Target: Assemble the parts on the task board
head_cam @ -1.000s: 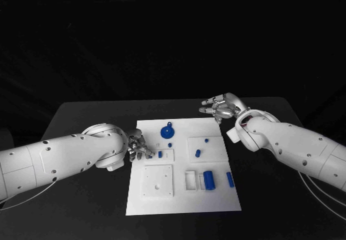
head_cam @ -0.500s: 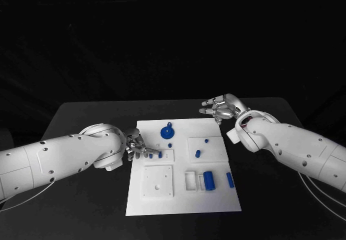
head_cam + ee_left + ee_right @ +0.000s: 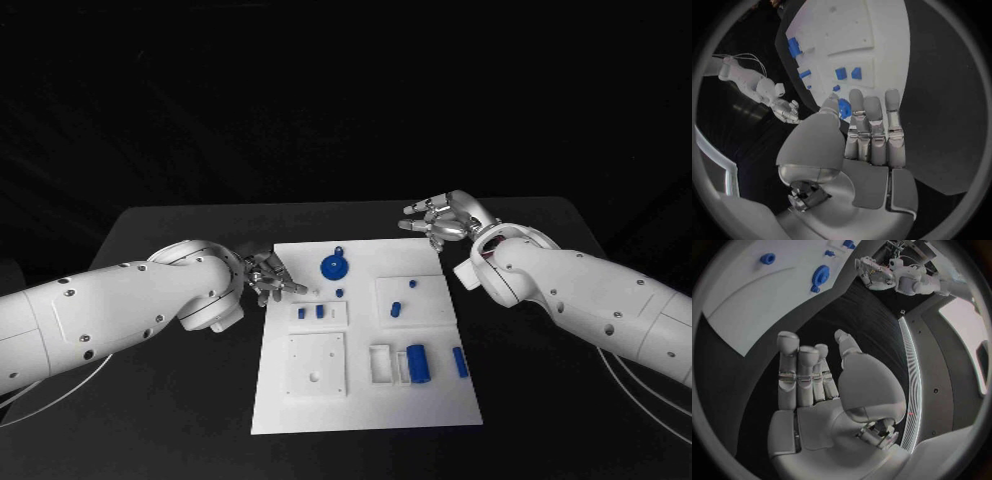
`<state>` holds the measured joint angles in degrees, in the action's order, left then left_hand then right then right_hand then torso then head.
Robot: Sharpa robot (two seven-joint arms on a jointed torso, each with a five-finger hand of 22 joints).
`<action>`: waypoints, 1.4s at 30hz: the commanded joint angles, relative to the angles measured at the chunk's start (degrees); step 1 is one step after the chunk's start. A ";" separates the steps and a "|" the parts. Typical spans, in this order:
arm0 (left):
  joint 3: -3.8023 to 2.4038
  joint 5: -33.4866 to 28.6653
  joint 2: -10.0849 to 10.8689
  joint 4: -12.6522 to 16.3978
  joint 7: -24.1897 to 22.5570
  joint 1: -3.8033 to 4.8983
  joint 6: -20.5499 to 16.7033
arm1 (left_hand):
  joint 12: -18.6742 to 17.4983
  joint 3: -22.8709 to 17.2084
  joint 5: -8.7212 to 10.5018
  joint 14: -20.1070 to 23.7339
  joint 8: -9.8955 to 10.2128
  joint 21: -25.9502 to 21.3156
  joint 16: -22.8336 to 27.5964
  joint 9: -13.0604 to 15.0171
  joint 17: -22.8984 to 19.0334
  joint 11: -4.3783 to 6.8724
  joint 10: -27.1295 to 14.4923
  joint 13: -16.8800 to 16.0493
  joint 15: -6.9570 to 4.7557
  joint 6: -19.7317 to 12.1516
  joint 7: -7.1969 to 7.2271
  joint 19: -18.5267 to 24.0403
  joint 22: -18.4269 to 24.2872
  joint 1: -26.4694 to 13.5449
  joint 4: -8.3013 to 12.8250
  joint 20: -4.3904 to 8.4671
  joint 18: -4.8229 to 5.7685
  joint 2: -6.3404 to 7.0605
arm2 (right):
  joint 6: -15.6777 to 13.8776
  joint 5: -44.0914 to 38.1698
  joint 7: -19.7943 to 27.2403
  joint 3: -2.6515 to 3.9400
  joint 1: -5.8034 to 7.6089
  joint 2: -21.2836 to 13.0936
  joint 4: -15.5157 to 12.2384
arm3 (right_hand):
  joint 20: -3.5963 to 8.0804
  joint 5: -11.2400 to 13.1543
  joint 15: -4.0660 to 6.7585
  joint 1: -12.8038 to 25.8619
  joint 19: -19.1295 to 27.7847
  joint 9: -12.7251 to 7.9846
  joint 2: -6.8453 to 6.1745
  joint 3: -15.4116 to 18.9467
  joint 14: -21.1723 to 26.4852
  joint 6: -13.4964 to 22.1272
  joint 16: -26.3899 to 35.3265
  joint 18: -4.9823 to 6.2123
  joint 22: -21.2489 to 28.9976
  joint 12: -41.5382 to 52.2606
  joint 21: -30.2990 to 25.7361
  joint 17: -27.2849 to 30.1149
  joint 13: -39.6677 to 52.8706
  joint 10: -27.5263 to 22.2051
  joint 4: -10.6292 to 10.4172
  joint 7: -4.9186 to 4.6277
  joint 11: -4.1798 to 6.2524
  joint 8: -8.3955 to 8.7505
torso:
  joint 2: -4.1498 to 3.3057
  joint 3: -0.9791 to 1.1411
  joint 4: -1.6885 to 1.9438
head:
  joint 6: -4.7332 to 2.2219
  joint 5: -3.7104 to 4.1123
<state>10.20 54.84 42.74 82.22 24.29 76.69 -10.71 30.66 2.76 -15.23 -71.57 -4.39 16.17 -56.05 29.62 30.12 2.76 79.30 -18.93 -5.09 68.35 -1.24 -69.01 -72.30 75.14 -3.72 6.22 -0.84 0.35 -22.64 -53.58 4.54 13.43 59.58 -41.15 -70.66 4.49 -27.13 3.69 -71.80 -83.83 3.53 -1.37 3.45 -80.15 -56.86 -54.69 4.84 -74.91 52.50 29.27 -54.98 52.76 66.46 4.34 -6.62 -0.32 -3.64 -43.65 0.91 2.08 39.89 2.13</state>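
The white task board (image 3: 433,400) lies in the middle of the black table. On it are a round blue disc with a tab (image 3: 333,265), two small blue pieces side by side (image 3: 310,312) on a raised white block, a blue cylinder (image 3: 418,362) and a blue bar (image 3: 460,360). My left hand (image 3: 271,279) hovers at the board's left edge, beside the two small pieces, fingers extended and holding nothing; its own wrist view shows the same left hand (image 3: 870,145) empty. Past the board's far right corner my right hand (image 3: 444,218) is also empty, fingers straight (image 3: 801,375).
A white square block with holes (image 3: 316,362) sits near the board's front left, and a white open frame (image 3: 384,362) stands beside the cylinder. Another raised block (image 3: 404,300) carries two small blue pieces. Bare black table (image 3: 173,400) surrounds the board.
My left hand has drawn back from over the small block toward the board's left edge. A second small blue piece now shows beside the first. The right hand has stayed put.
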 commanded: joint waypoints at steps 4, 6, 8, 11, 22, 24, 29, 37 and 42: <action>-0.33 -1.87 -0.88 -0.03 -15.16 0.03 -8.94 | -17.79 -10.07 -0.03 6.45 0.81 -3.73 8.04 -12.58 -6.31 -3.98 -5.64 13.74 3.46 -2.50 -4.44 6.06 -0.72 9.68 12.12 -2.82 -1.03 0.63 | 0.42 0.11 0.66 0.03 -0.05 -0.09 0.12 | 0.22 -0.32 -0.01 0.42 -0.62 0.04 0.03 -0.27 -0.04 -0.19 -0.03 0.81 -3.36 0.03 0.01 -0.05 -0.09 -0.10 -0.22 0.00 0.03 0.08 | -0.06 -0.03 0.02 | -0.38 0.07; -0.33 0.22 -1.41 -0.13 -18.16 0.02 -10.05 | -22.26 -11.83 -0.04 7.41 0.55 -2.97 9.83 -16.59 -8.02 -5.54 -6.20 15.50 4.27 -3.20 -4.69 7.85 -3.62 9.53 14.59 -3.48 -1.79 0.98 | 0.38 0.12 0.68 0.03 -0.05 -0.10 0.20 | 0.22 -0.32 -0.01 0.42 -0.62 0.04 0.03 -0.27 -0.04 -0.19 -0.03 0.81 -3.36 0.03 0.01 -0.05 -0.09 -0.10 -0.22 0.00 0.03 0.08 | -0.07 -0.03 -0.04 | -0.50 -0.04; -0.29 2.77 -1.98 -0.26 -20.68 0.02 -11.14 | -26.62 -14.11 -0.16 6.91 0.56 -1.75 11.32 -19.28 -9.60 -6.72 -7.49 15.28 4.94 -3.57 -4.64 8.66 -4.33 9.08 17.06 -4.25 -2.67 1.71 | 0.34 0.12 0.71 0.03 -0.05 -0.10 0.25 | 0.21 -0.44 -0.02 0.44 -0.59 0.04 0.02 -0.26 -0.01 -0.21 0.07 0.81 -3.34 -0.10 -0.14 0.04 -0.22 -0.17 -0.29 0.01 0.02 0.08 | -0.10 -0.03 -0.08 | -0.53 -0.12; -0.12 6.86 -2.90 -0.59 -23.42 0.01 -12.24 | -27.17 -16.60 -0.26 6.02 0.59 1.60 11.25 -22.49 -10.63 -6.73 -7.44 15.50 4.59 -3.11 -3.93 9.45 -4.22 7.15 19.76 -4.31 -3.28 2.34 | 0.32 0.12 0.73 0.03 -0.05 -0.08 0.27 | 0.21 -0.60 -0.02 0.44 -0.61 0.04 0.02 -0.27 -0.02 -0.19 0.06 0.81 -3.35 -0.08 -0.09 0.04 -0.22 -0.15 -0.30 0.00 0.03 0.09 | -0.10 -0.02 -0.05 | -0.60 -0.07; 1.22 21.72 -6.58 -2.77 -26.53 -0.03 -12.68 | -27.23 -16.35 0.71 5.74 0.72 3.58 4.14 -25.21 -8.48 -6.62 -8.81 15.52 4.18 -2.37 -3.70 7.67 -3.91 4.55 19.35 -4.12 -3.64 3.28 | 0.29 0.13 0.73 0.03 -0.06 0.05 0.15 | 0.22 -1.01 -0.01 0.46 -0.64 0.05 -0.02 -0.31 -0.05 -0.25 0.02 0.81 -3.36 -0.02 -0.04 0.01 -0.17 -0.09 -0.34 0.01 0.05 0.08 | -0.15 -0.04 -0.17 | -0.79 -0.10; 1.61 24.06 -7.12 -3.11 -26.38 -0.04 -11.98 | -27.26 -16.34 0.84 5.85 0.73 3.55 3.24 -25.39 -8.45 -6.69 -9.08 15.54 4.24 -2.45 -3.94 7.43 -3.87 4.31 19.23 -4.19 -3.69 3.51 | 0.30 0.13 0.72 0.03 -0.06 0.07 0.12 | 0.22 -1.06 -0.01 0.47 -0.64 0.05 -0.03 -0.32 -0.06 -0.26 0.02 0.81 -3.37 -0.02 -0.01 0.01 -0.17 -0.09 -0.35 0.01 0.05 0.08 | -0.16 -0.04 -0.17 | -0.83 -0.08; 2.39 29.22 -8.25 -4.02 -25.42 -0.10 -9.23 | -27.27 -15.99 1.07 6.13 0.75 2.47 2.49 -25.48 -8.92 -7.10 -10.98 15.53 4.49 -2.74 -4.04 6.98 -3.37 3.35 18.58 -4.46 -3.62 4.27 | 0.32 0.12 0.71 0.03 -0.06 0.09 0.05 | 0.23 -1.11 -0.01 0.49 -0.65 0.04 -0.05 -0.33 -0.07 -0.26 0.02 0.80 -3.38 -0.02 0.02 0.01 -0.18 -0.09 -0.36 0.01 0.05 0.08 | -0.10 -0.01 -0.09 | -0.63 0.02; 2.91 33.32 -9.81 -6.05 -24.89 -0.89 -6.88 | -27.28 -12.61 0.31 6.10 0.77 -2.10 2.86 -25.64 -11.00 -7.35 -12.60 15.52 4.64 -4.34 -3.83 5.17 -2.11 4.25 16.64 -4.68 -3.27 4.77 | 0.28 0.12 0.74 0.03 -0.06 0.11 -0.05 | 0.23 -1.11 -0.01 0.49 -0.65 0.04 -0.05 -0.33 -0.07 -0.26 0.02 0.80 -3.38 -0.02 0.02 0.01 -0.18 -0.09 -0.36 0.01 0.05 0.08 | -0.06 -0.11 0.01 | -0.59 0.06; 2.99 34.81 -10.89 -7.73 -25.90 -1.71 -7.85 | -27.28 -12.10 -0.01 6.50 0.77 -3.93 3.06 -25.66 -11.82 -7.36 -13.17 15.52 4.61 -4.51 -3.78 4.85 -3.14 4.74 16.57 -4.69 -3.14 4.97 | 0.24 0.12 0.78 0.03 -0.06 0.13 -0.12 | 0.23 -1.11 -0.01 0.49 -0.65 0.04 -0.05 -0.33 -0.07 -0.26 0.02 0.80 -3.38 -0.02 0.02 0.01 -0.18 -0.09 -0.36 0.01 0.05 0.08 | -0.08 -0.10 -0.02 | -0.50 0.12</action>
<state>13.22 86.47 32.16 74.73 -0.34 75.07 -19.14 3.67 -9.72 -15.01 -65.61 -3.83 12.36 -53.24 4.02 18.34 -4.53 66.41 -3.35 -0.49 64.35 -5.08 -63.99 -74.95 79.51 12.84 1.54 -3.99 5.31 -22.68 -53.44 4.63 13.43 59.56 -41.08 -70.64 4.49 -28.07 3.69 -71.80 -83.83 3.53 -1.37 3.29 -80.15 -56.86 -54.69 4.83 -74.91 52.50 29.27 -54.98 52.59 66.46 4.18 -6.62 -0.32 -3.64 -43.73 0.82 2.07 39.31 2.19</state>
